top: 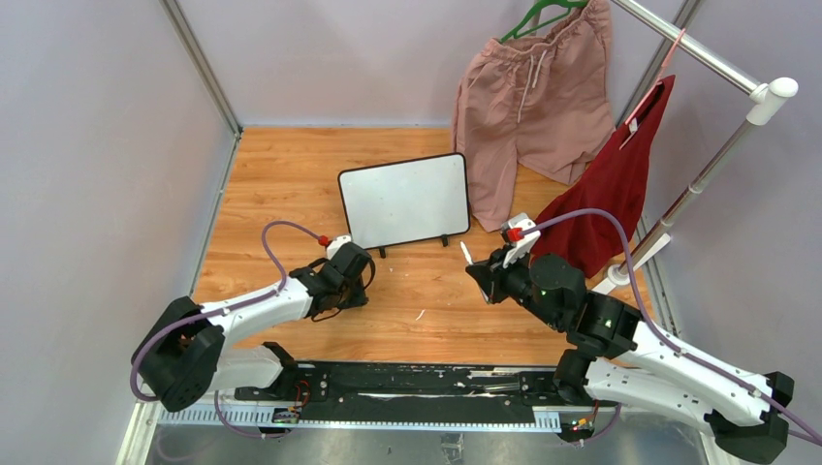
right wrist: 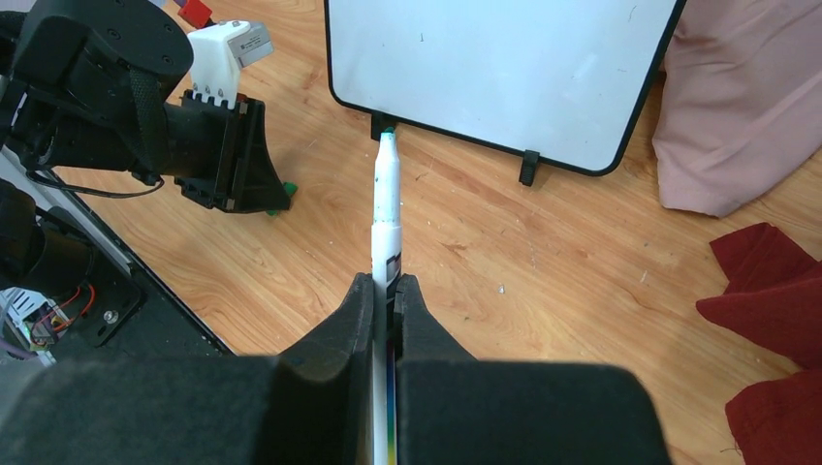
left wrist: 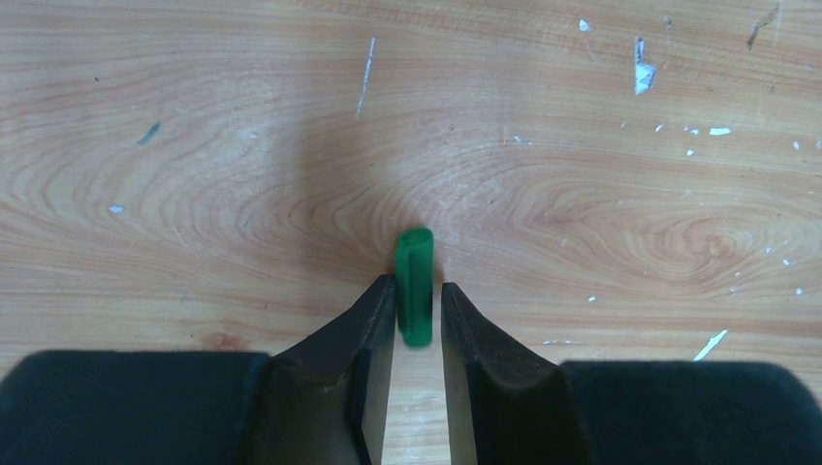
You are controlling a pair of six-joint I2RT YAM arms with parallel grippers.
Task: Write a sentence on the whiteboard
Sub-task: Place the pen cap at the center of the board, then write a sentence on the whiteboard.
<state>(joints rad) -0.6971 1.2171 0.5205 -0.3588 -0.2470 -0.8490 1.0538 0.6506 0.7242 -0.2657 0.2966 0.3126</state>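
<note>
Because blank from edge to edge, treat the whiteboard [top: 405, 201] as unstarted. Stands tilted back on small black feet, mid tabletop [top: 291, 174], ahead of both arms. Looks light and stiff, slick-faced, apt to skid or tip under a hard push; press gently, and steady by the frame, never the face. Right pincer [right wrist: 386, 283]: shut on the marker [right wrist: 387, 194], white barrel clamped, green tip aimed toward the board's lower edge, near but apart. Left pincer [left wrist: 417, 286]: narrowly parted about the green cap [left wrist: 415, 262] on the wood, seemingly loose, near the board's left foot, not touching.
</note>
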